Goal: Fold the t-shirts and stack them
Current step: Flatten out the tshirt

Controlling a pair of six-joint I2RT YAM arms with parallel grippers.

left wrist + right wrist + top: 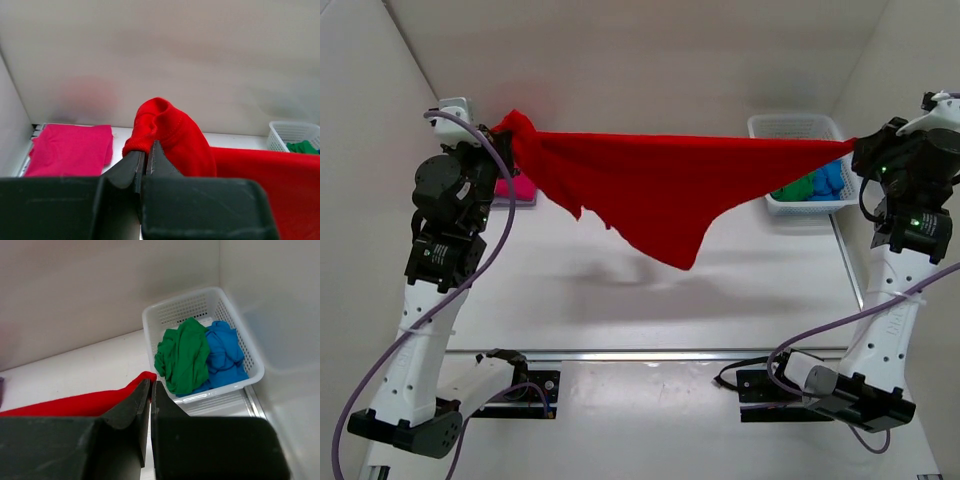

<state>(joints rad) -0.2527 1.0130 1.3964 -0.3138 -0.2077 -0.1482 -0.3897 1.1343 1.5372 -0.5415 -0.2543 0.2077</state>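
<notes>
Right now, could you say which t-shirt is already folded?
The pink t-shirt, lying flat; the red t-shirt hangs stretched; the green t-shirt and blue t-shirt lie crumpled.

1. A plain white table top (740, 290) runs back to a pale wall (650, 60).
2. A flat-folded magenta-pink cloth t-shirt (70, 149) lies at the table's far left corner.
3. A white plastic mesh basket (182, 309) stands at the far right corner, well apart from that shirt.

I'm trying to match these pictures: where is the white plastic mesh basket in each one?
Top external: white plastic mesh basket upper right, behind the bright red cloth t-shirt.
Left wrist: basket at far right edge.
Right wrist: basket centre right.
Shared landmark: the red t-shirt.
</notes>
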